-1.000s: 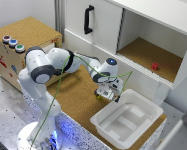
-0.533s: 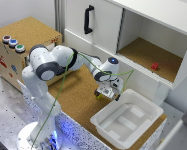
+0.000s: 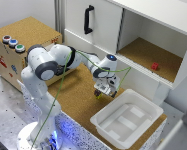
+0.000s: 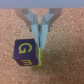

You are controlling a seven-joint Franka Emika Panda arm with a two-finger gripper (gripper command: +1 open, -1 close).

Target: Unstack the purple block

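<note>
The purple block (image 4: 27,50) carries a yellow letter G and sits on a yellow-green block (image 4: 37,62), whose edge shows beneath it and on one side. In the exterior view the dark purple block and the yellow-green one beneath it show under the hand, on the cork board. My gripper (image 4: 41,42) hangs low over the stack, its fingers (image 4: 38,34) drawn together at one upper edge of the purple block, with nothing visible between them. In the exterior view the gripper (image 3: 105,92) points down beside the white bin.
A white plastic bin (image 3: 126,120) stands just to the exterior view's right of the gripper. Behind is a white cabinet (image 3: 93,30) with an open shelf holding a small red object (image 3: 155,66). A wooden box with coloured buttons (image 3: 13,42) sits at the left.
The arm's elbow has shifted slightly; the gripper has moved a little back and left, away from the bin, at most a little lower.
</note>
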